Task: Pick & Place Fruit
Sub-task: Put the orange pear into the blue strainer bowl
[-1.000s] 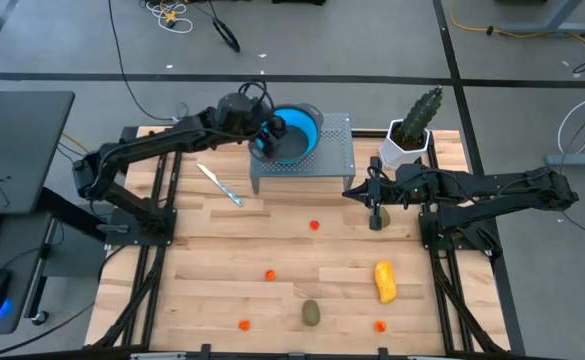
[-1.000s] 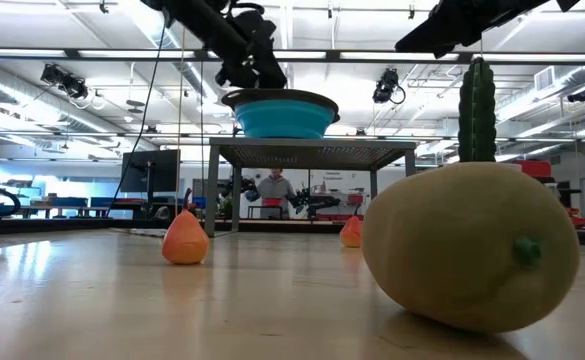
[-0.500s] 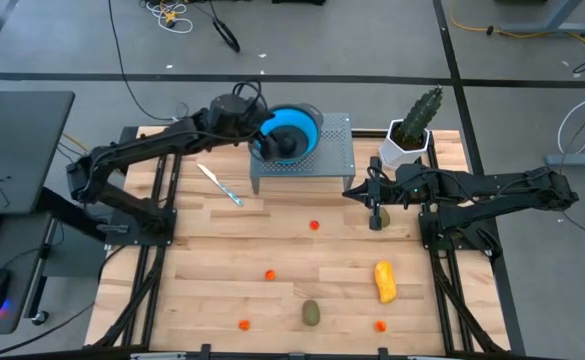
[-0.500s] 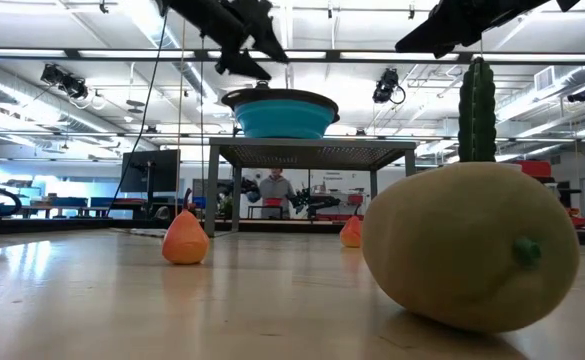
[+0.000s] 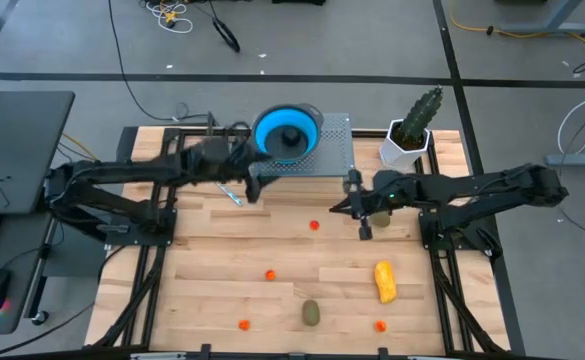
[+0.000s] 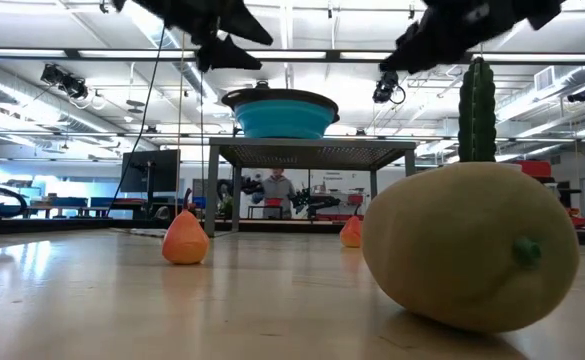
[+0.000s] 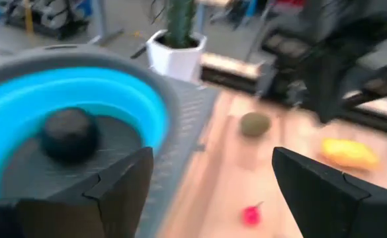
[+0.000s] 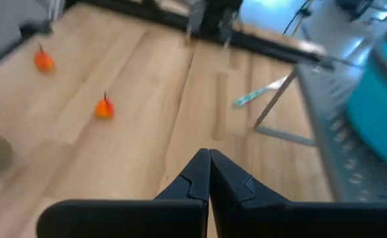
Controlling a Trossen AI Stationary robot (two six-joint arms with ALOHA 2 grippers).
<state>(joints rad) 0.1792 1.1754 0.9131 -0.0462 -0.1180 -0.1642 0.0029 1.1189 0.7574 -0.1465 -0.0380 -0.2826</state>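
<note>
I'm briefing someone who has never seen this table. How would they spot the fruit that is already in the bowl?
Find the grey perforated stand at the far edge of the table, beside the cactus in its white pot. On it sits a blue bowl, and inside lies the dark purple ball. It is the only fruit off the tabletop and the only dark round one.

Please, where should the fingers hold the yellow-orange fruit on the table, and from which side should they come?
Probably across the narrow middle of the yellow-orange fruit, coming from above. It lies flat on the table, its long side pointing roughly toward the far edge, with bare wood all around it.
</note>
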